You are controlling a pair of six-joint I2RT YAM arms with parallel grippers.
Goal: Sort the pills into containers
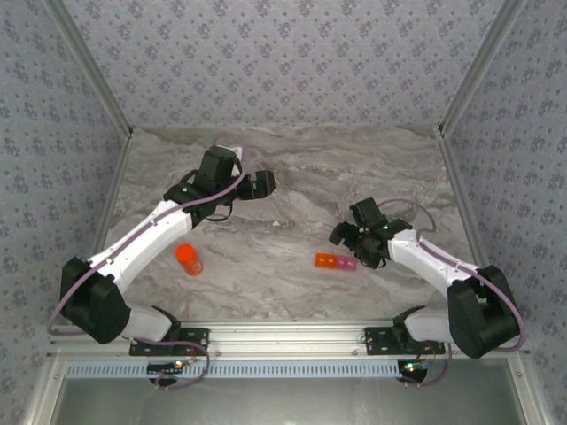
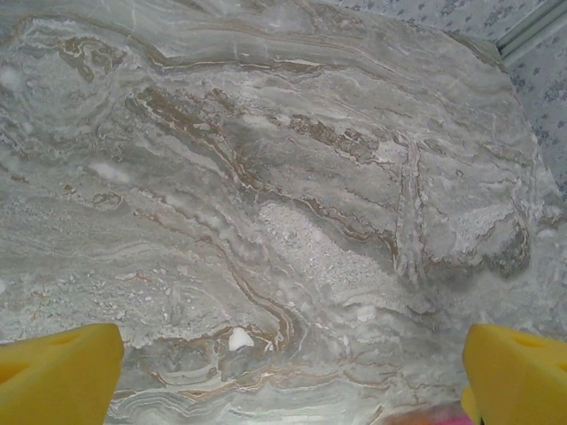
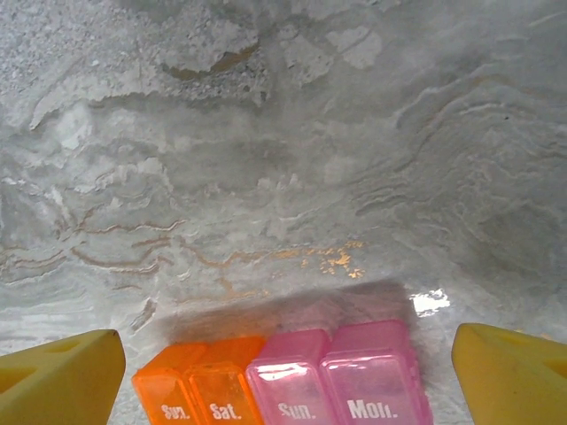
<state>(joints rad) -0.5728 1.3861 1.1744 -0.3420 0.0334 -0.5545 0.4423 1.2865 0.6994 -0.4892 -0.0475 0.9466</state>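
The containers [image 1: 335, 262] are a small translucent pill box, orange on the left and pink on the right, lying on the marble table just left of my right gripper [image 1: 344, 235]. In the right wrist view the box [image 3: 283, 381] sits low between the yellow fingers [image 3: 58, 381], which stand wide apart without touching it. Its lids read Sun., Sat., Sun., Mon. One small white patch in the marble shows between the spread yellow fingers [image 2: 518, 372] of my left gripper [image 2: 288, 376], closer to the left finger. The left gripper [image 1: 262, 183] hangs open over the table's far middle.
An orange round bottle [image 1: 188, 259] stands at the near left, beside the left arm's forearm. Patterned walls close the table on three sides, with metal posts [image 1: 461, 88] at the back corners. A pink and orange blur [image 2: 434, 414] shows at the left wrist view's bottom edge.
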